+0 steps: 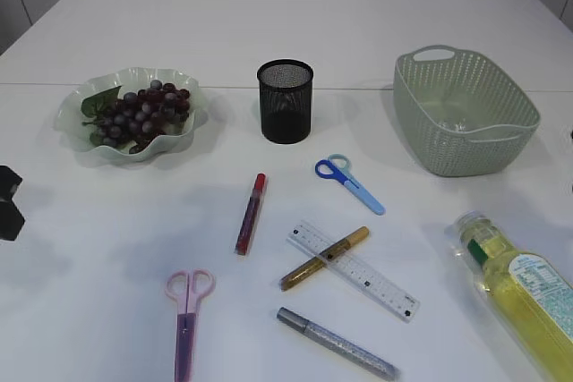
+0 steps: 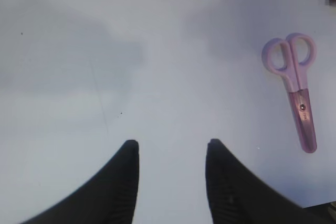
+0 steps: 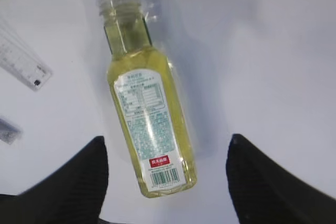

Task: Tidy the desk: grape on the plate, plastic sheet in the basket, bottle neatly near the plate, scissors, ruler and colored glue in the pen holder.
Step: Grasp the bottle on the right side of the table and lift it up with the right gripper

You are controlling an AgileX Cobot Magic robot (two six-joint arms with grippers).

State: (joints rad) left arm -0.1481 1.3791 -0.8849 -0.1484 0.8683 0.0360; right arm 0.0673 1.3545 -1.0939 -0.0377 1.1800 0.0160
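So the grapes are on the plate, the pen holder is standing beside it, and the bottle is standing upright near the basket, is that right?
Not quite. The bottle is lying on its side, not standing upright; the exterior view and the right wrist view show it flat on the table. The rest holds: the grapes are on the plate, the pen holder stands beside it, and the bottle is near the basket.

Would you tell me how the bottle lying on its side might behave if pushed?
The bottle looks mostly full of yellow liquid, so probably heavy for its size. Its flattish labelled face suggests it slides rather than rolls. The glossy surface may be slippery.
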